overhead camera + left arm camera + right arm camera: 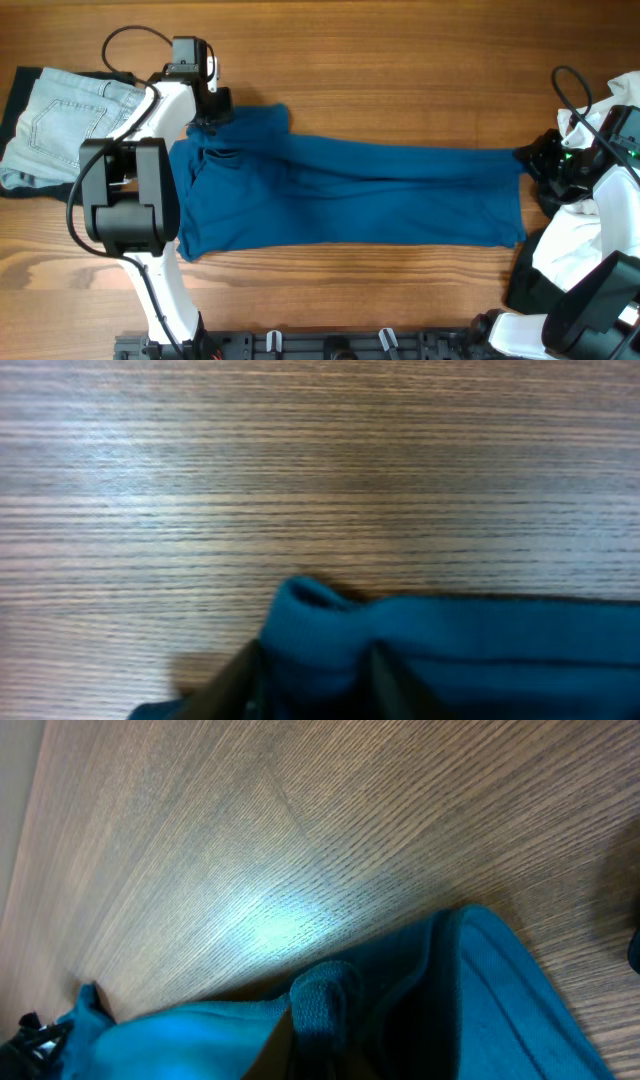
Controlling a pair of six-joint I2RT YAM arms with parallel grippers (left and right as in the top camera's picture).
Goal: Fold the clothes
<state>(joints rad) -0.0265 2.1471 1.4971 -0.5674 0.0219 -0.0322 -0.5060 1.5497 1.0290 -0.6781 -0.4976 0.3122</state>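
Overhead: the shirt [350,195] lies stretched across the table [400,60] between the left gripper [212,108] and the right gripper [532,160]. It looks soft, light and limp, so corners suit gripping.
Left wrist: the fingers [240,685] flank a far-left fold, but I cannot tell whether they pinch it.
Right wrist: the right gripper is clenched on the right-end hem.

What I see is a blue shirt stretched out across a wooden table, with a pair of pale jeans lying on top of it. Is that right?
Not quite. The pale jeans are not on top of the blue shirt; they lie beside it, past its left end, as the overhead view shows. The shirt is indeed stretched out across the wooden table.
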